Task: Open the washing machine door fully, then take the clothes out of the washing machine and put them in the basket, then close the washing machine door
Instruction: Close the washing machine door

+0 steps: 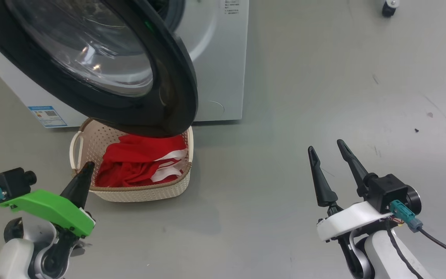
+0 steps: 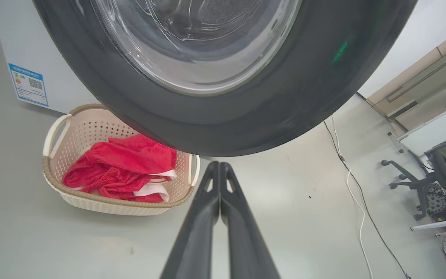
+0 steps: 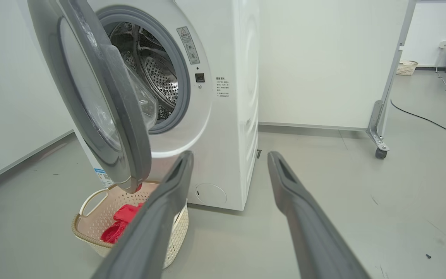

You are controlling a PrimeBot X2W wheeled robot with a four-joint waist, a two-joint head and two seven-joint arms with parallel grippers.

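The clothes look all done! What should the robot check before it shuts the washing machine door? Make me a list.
1. The bright red clothes with white trim lie in the cream perforated plastic basket: ok.
2. The steel drum of the white washing machine is empty: cannot tell. No red shows, but the round black-rimmed glass door hides part of it.
3. The door's swing clears the basket beneath its lower edge: cannot tell.
4. The left fingers are shut and hold nothing: ok.
5. The right fingers are open and hold nothing: ok.
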